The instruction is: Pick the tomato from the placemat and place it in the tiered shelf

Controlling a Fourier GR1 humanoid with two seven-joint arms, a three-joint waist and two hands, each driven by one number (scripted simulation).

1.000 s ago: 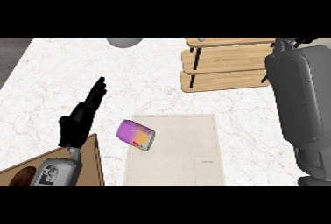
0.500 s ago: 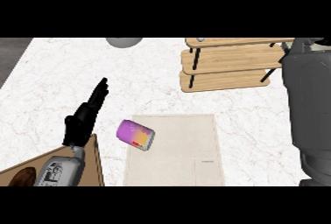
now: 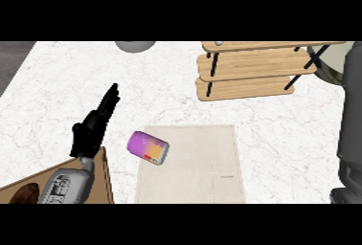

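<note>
Placemat (image 3: pixel 205 167) holds a purple can (image 3: pixel 148 148) at its corner, left hand (image 3: pixel 90 130) straight-fingered nearby

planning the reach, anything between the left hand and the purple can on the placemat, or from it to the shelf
Nothing visible. Only counter separates the left hand from the purple can, and the can from the tiered shelf. No tomato shows.

Below me: white marble counter (image 3: pixel 63 91) w/ faint veins, evenly lit. Dark grey floor (image 3: pixel 10 60) past counter's left edge. Grey round obj (image 3: pixel 134 46) at its far edge. Wooden board (image 3: pixel 103 184) at its near-left corner.
</note>
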